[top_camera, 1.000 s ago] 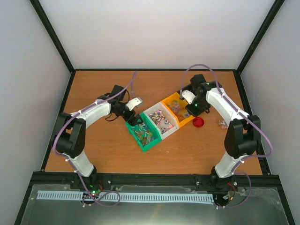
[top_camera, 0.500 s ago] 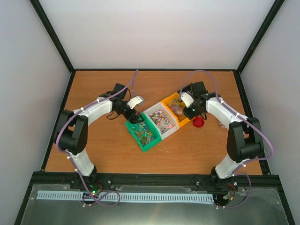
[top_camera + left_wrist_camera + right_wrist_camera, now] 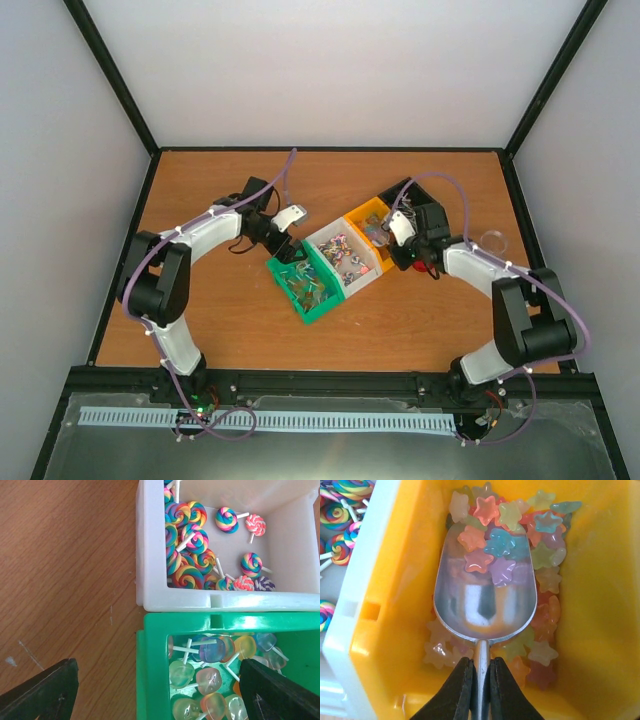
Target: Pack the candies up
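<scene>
Star-shaped candies [image 3: 542,562] in mixed pale colours fill the yellow bin [image 3: 600,630]. My right gripper [image 3: 480,680] is shut on the handle of the silver scoop [image 3: 485,605], whose bowl lies in the pile with several stars in its far end. Swirl lollipops [image 3: 187,535] sit in the white bin [image 3: 150,555], and translucent lollipops [image 3: 210,680] in the green bin [image 3: 152,670]. My left gripper [image 3: 160,695] is open and straddles the green bin's left wall, one finger over the table and one inside the bin. In the top view, the left gripper [image 3: 290,252] and right gripper [image 3: 390,246] flank the bins.
The four bins stand touching in a diagonal row mid-table, green [image 3: 322,306], white [image 3: 368,282], yellow [image 3: 360,212], black. A red lid [image 3: 422,266] peeks out under the right wrist. A clear round jar [image 3: 492,240] stands at the right. Black frame posts edge the table.
The right arm has swung down and nearer, pushing the scoop into the yellow bin; it now covers most of the red lid. The left gripper has barely moved.
</scene>
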Available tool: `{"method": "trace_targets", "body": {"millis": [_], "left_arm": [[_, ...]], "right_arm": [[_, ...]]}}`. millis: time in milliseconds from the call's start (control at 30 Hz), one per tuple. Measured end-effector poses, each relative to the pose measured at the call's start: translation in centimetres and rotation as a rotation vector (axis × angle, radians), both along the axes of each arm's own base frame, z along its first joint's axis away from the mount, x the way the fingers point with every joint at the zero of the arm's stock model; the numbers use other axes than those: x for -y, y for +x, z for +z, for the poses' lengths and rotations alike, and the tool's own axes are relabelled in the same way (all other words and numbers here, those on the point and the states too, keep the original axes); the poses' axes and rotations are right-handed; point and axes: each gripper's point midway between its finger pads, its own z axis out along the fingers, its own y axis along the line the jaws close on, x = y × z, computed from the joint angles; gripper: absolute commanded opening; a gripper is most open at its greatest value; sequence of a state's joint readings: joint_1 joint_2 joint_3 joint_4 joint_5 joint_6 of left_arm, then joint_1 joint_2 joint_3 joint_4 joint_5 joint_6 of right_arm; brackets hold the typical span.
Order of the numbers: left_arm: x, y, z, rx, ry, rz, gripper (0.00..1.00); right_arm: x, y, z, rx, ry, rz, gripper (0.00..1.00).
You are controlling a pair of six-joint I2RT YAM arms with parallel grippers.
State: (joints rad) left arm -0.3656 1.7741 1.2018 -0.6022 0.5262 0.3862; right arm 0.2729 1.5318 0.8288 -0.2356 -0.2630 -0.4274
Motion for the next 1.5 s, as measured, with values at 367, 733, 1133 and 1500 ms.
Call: {"method": "trace_targets", "body": {"millis": [367, 733, 1133, 1500], "left_arm": [[-0.3, -0.3, -0.2, -0.015, 0.02, 0.006, 0.9], [-0.4, -0.1, 0.1, -0.015, 0.029, 0.01, 0.9], [-0.4, 0.1, 0.2, -0.02, 0.033, 0.011, 0.9], [-0.2, 0.4, 0.8, -0.03, 0.036, 0.011, 0.9]], "right_arm": [[1.3, -1.6, 1.7, 0.139, 0.086, -0.009, 0.03], [3.2, -2.5, 1.7, 0.134, 0.167, -0.018, 0.03], [4.5, -2.5, 3.5, 0.215, 0.264, 0.004, 0.03], [4.7, -3.5, 5.1, 0.302, 0.349, 0.08, 0.03]]}}
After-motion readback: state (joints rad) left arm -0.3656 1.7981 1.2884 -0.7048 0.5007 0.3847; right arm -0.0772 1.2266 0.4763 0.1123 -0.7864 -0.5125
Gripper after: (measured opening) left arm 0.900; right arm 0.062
